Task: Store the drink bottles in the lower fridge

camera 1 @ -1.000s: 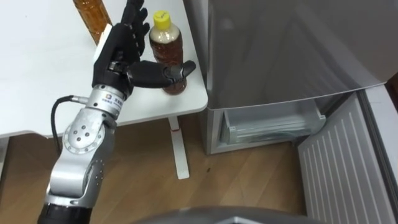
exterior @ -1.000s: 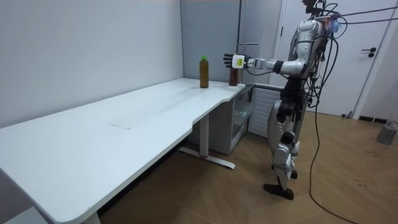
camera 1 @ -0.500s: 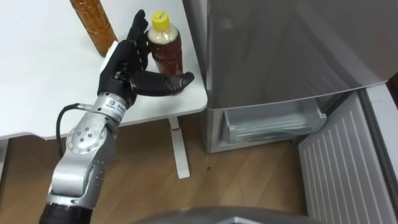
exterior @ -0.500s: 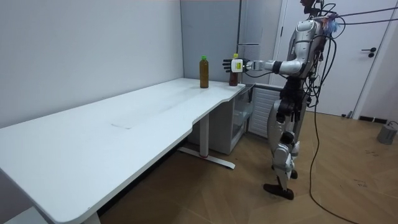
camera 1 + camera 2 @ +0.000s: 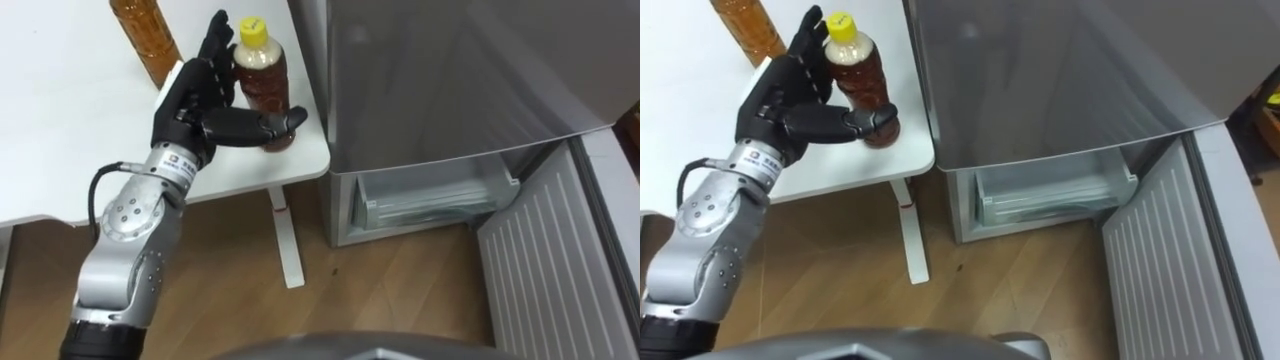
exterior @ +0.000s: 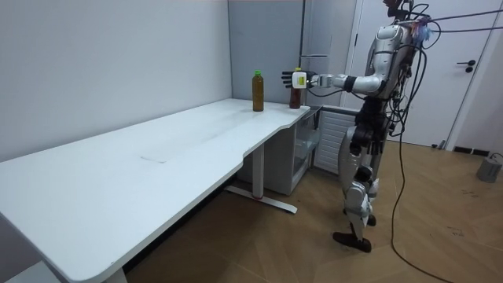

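Observation:
A brown drink bottle with a yellow cap [image 5: 262, 78] stands upright at the white table's [image 5: 70, 130] near right corner. My left hand [image 5: 193, 93] is beside it on its left. The fingers are straight and point up along the bottle's side, and the thumb [image 5: 250, 122] lies across the front of its lower part, so the hand is open. A second amber bottle [image 5: 146, 38] stands further left on the table. In the room view I stand at the table's corner before the fridge, left arm held out to the yellow-capped bottle [image 6: 295, 88].
The grey fridge [image 5: 450, 70] stands right of the table. Its lower compartment is open, showing a clear drawer [image 5: 440, 197], and the door [image 5: 545, 270] is swung out at lower right. Wooden floor and a table leg [image 5: 288, 240] lie below.
My left hand is roughly where it was beside the yellow-capped bottle, thumb still across its front. Both bottles stand where they were.

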